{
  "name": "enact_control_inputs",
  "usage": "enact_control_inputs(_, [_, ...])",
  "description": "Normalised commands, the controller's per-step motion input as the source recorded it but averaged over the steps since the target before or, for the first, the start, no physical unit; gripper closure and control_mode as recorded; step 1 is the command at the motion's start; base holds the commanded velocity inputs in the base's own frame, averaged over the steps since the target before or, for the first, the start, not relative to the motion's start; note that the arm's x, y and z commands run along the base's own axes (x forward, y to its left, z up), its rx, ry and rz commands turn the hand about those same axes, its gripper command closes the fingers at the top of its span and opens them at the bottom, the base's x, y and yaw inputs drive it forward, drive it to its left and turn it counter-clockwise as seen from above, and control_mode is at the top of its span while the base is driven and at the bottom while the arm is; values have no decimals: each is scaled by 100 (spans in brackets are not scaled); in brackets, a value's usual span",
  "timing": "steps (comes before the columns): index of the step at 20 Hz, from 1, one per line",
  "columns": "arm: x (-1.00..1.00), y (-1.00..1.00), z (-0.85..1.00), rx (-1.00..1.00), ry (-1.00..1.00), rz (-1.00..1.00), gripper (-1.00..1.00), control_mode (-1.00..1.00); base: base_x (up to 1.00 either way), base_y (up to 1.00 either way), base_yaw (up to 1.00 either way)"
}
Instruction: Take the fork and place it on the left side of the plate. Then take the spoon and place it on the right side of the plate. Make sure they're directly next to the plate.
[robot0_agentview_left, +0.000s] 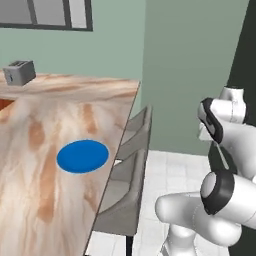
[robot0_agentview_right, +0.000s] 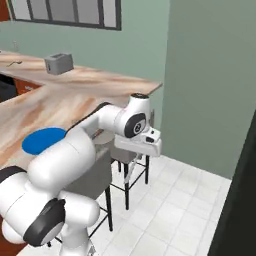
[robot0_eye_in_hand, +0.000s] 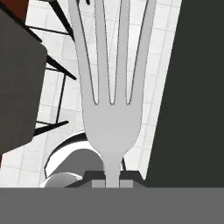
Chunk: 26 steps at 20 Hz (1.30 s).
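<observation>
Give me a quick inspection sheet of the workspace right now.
Surface: marble-patterned counter, L-shaped.
Job's things: blue plate flat on the counter near its edge; fork in the gripper, tines pointing away from the hand, over the tiled floor. Spoon: nothing seen.
Clutter: toaster at the far wall.
Grippers: gripper shut on the fork's handle, off the counter.
Cables: nothing seen.
Surroundings: stools along the counter, green walls, window.

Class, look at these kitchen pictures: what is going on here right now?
The white robot arm has the silver-grey fork clamped in its shut pincer; the hand view shows the tines pointing away over the tiled floor and a dark stool. The arm is folded beside the counter's end, off the marble-patterned counter. The blue plate lies bare on that counter, with a toaster far behind. The fork has not yet been placed.
</observation>
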Motion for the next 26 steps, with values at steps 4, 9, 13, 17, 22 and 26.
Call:
enact_control_inputs(4, [0, 0, 0, 0, 0, 0, 100, 100, 23, -8, 84])
enact_control_inputs(9, [0, 0, 0, 0, 0, 0, 100, 100, 25, -7, 83])
enact_control_inputs(13, [0, 0, 0, 0, 0, 0, 100, 100, 36, -5, 74])
enact_control_inputs(17, [0, 0, 0, 0, 0, 0, 100, 100, 35, -4, 69])
enact_control_inputs(22, [0, 0, 0, 0, 0, 0, 100, 100, 18, 0, 42])
enact_control_inputs(26, [0, 0, 0, 0, 0, 0, 100, 100, 6, 0, 10])
